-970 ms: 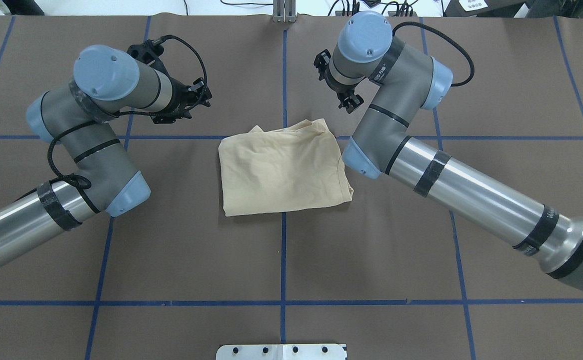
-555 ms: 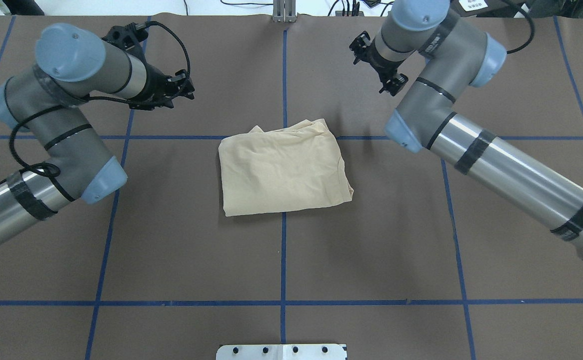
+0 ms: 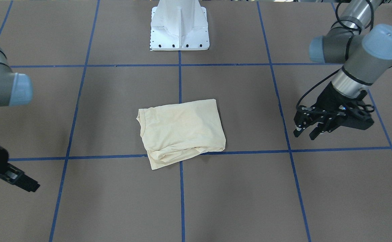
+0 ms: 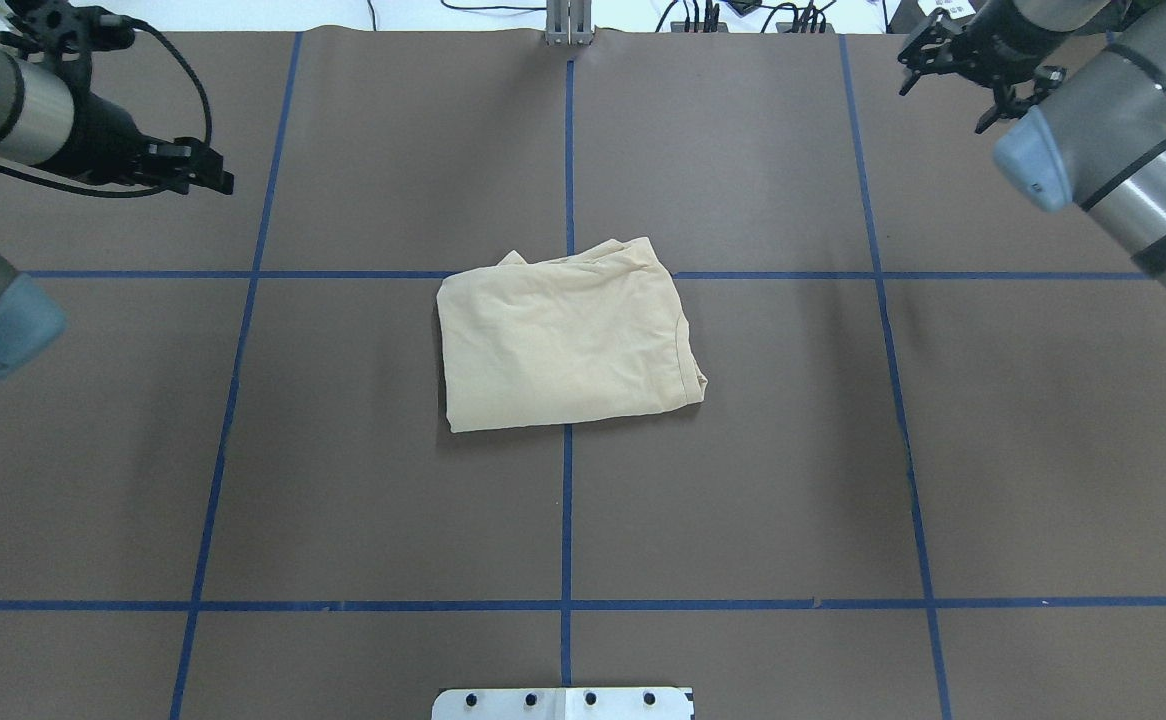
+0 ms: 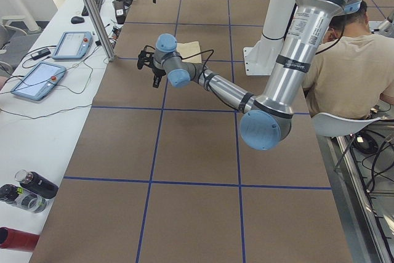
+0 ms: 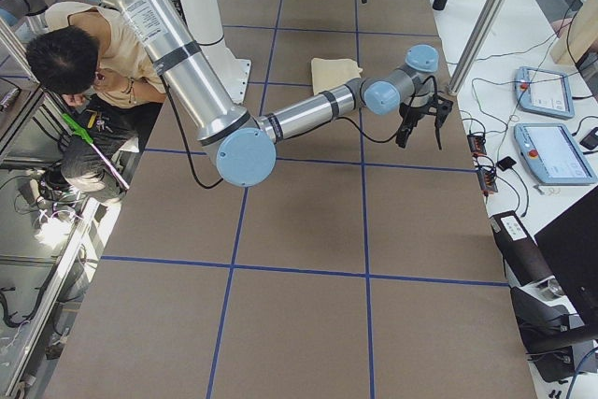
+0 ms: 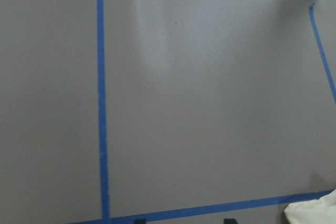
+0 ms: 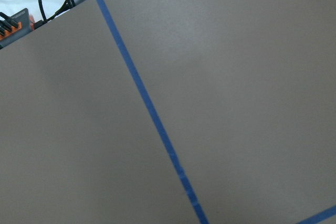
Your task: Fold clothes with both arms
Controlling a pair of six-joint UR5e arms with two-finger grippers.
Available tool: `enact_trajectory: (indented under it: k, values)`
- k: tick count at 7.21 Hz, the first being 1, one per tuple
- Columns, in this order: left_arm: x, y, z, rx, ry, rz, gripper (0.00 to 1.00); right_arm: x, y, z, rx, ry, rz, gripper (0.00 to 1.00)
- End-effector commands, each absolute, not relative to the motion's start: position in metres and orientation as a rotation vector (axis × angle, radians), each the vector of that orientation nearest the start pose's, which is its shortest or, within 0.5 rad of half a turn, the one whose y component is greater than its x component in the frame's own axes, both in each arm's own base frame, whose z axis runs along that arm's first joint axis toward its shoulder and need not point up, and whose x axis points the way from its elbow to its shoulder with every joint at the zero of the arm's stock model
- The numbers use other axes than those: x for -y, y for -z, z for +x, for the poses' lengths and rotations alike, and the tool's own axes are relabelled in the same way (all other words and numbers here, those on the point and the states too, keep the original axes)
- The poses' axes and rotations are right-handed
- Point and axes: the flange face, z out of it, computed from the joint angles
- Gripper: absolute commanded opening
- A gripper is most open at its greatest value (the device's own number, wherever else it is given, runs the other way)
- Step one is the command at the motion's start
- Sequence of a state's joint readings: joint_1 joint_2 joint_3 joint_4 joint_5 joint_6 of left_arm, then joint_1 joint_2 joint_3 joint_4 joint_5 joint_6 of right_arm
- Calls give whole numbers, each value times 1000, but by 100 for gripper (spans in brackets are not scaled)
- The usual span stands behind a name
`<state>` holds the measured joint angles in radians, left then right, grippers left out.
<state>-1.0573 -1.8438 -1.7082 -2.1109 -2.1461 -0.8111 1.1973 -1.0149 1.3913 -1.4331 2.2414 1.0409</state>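
Okay, quick pass. The shirt (image 4: 568, 340) lay folded into a compact, roughly rectangular packet at mid-desk, sitting over the crossing of the blue tape lines (image 4: 567, 520). Only plain cream fabric showed, with no print in sight, so I took it that the front was tucked inside the fold. A neckline-like seam ran along the packet's edge on the robot's right. The far edge, nearest the front camera, was bunched, with loose layers poking out, so the fold was not crisp.

The left arm (image 4: 3, 110) sat out by the far-left part of the desk (image 4: 743, 480), well apart from the shirt. In the front view its jaws were apart and held nothing. The right arm (image 4: 1103, 100) was up near the far-right corner, also well clear. Its jaws looked apart in the overhead view and were empty.

I read that wide parking as deliberate. Both arms were kept off the cloth so nothing would snag or drag the packet, and the jaws were left apart because there was nothing to hold.

The left wrist camera caught only a cream corner at the bottom right of its view, while the right wrist camera saw bare desk and tape.

My judgement was that the folding was basically done, with a tidy-up of the bunched edge optional. The white pedestal base (image 3: 179, 30) was on the near side of the desk, and a person (image 5: 345, 72) was seated behind it.
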Motion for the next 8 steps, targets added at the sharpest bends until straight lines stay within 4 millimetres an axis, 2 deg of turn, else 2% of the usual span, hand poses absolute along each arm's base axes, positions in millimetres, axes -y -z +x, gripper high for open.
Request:
enact_trajectory:
  k: [1, 2, 3, 4, 5, 6, 7, 8]
  values:
    - [527, -453, 110, -862, -146, 499, 60, 672, -452, -87, 766, -220, -24, 100]
    - [509, -491, 55, -830, -226, 520, 62, 661, -482, -39, 738, -113, -15, 100]
    - [491, -522, 15, -813, -273, 533, 62, 640, -512, 16, 723, -42, -10, 100]
    - [484, -542, -9, -779, -283, 525, 67, 620, -535, 54, 719, -6, -34, 100]
    - [482, -555, -32, -749, -277, 477, 70, 599, -564, 76, 723, 14, -51, 100]
    - [484, -560, -52, -732, -257, 426, 80, 568, -598, 75, 736, 20, -73, 100]
    - [482, -564, -64, -730, -221, 399, 99, 557, -605, 73, 760, 12, -73, 100]
    - [487, -558, -69, -731, -202, 380, 100, 545, -615, 70, 783, -1, -92, 100]
